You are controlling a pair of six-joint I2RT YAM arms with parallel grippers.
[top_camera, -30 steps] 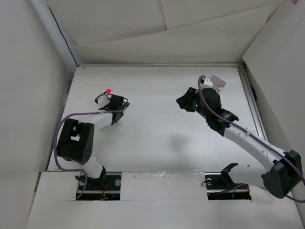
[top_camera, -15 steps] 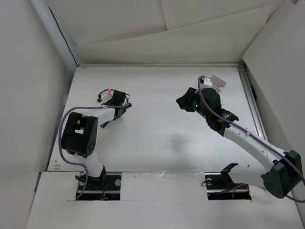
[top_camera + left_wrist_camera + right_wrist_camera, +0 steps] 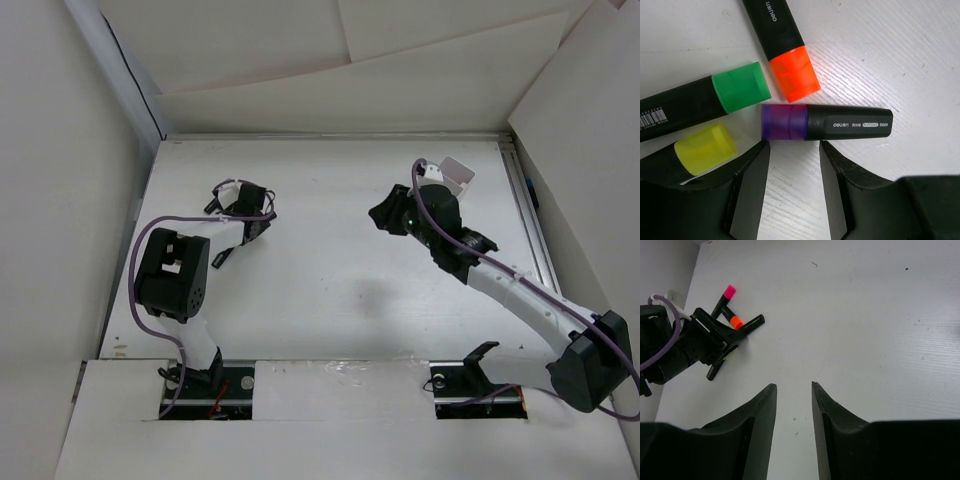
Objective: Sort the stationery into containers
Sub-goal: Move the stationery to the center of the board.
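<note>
Several black-bodied highlighters lie on the table in the left wrist view: an orange-capped one [image 3: 794, 72], a green-capped one [image 3: 740, 87], a yellow-capped one [image 3: 705, 148] partly under my left finger, and a purple-capped one [image 3: 825, 122] lying crosswise just past the fingertips. My left gripper [image 3: 794, 147] is open over bare table with nothing between its jaws. From above, the left gripper [image 3: 240, 200] partly hides the markers. A pink-capped marker [image 3: 725, 297] shows in the right wrist view. My right gripper [image 3: 793, 386] hangs open and empty near the white tray [image 3: 460, 170], which its arm largely hides.
White walls close in the table on the left, back and right. A metal rail [image 3: 527, 215] runs along the right edge. Purple cables loop off both arms.
The left gripper has tipped down over the marker cluster, covering the pink cap seen earlier from above, and its jaws have widened slightly. The right arm has barely moved.
</note>
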